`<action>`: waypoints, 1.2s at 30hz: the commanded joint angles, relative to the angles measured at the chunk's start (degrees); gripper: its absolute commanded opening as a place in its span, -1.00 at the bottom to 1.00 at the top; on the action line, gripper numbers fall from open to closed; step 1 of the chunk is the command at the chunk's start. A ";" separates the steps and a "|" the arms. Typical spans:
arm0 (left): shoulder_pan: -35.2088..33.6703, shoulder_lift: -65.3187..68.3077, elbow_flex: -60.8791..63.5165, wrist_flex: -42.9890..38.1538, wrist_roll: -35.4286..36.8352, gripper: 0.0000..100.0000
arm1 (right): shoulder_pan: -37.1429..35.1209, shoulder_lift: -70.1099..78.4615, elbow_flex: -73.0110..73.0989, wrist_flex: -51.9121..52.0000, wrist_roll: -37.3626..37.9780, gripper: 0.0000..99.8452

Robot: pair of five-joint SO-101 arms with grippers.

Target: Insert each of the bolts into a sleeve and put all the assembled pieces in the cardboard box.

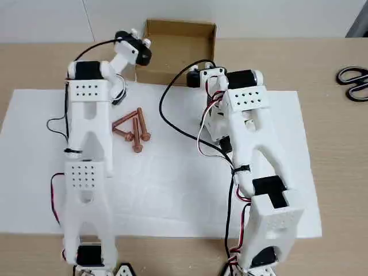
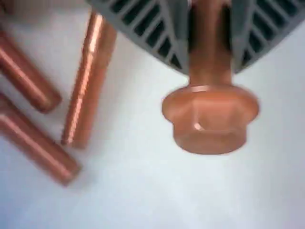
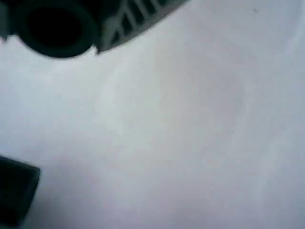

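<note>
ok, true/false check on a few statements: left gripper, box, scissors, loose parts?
1. The left gripper is shut on a copper flanged bolt. True.
2. The brown cardboard box holds assembled pieces. False: what shows of its inside is bare.
3. The black-handled scissors lie on the white sheet. False: they lie on the wooden table beside it.
4. Other loose copper pieces lie on the sheet. True.

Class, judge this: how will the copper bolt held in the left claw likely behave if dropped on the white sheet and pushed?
The bolt looks like solid metal, so it is probably stiff and heavy for its size. Its round shank would likely roll, though the wide hex head should curve its path.
</note>
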 commanded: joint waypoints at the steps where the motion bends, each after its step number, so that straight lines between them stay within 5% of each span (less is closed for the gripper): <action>1: -0.62 -13.54 9.19 1.14 2.55 -0.99 | 0.22 -3.91 -1.32 1.19 0.26 -0.99; 8: -1.32 -25.23 37.41 -0.18 4.04 -0.99 | 0.13 -4.18 -1.32 1.19 0.26 -0.99; 20: -7.65 -29.80 63.52 -13.98 6.86 -0.99 | 0.13 -4.18 -1.32 1.19 0.26 -0.99; 36: -7.74 -30.86 74.86 -14.95 6.95 -0.99 | 0.13 -4.26 -1.32 1.19 0.26 -0.99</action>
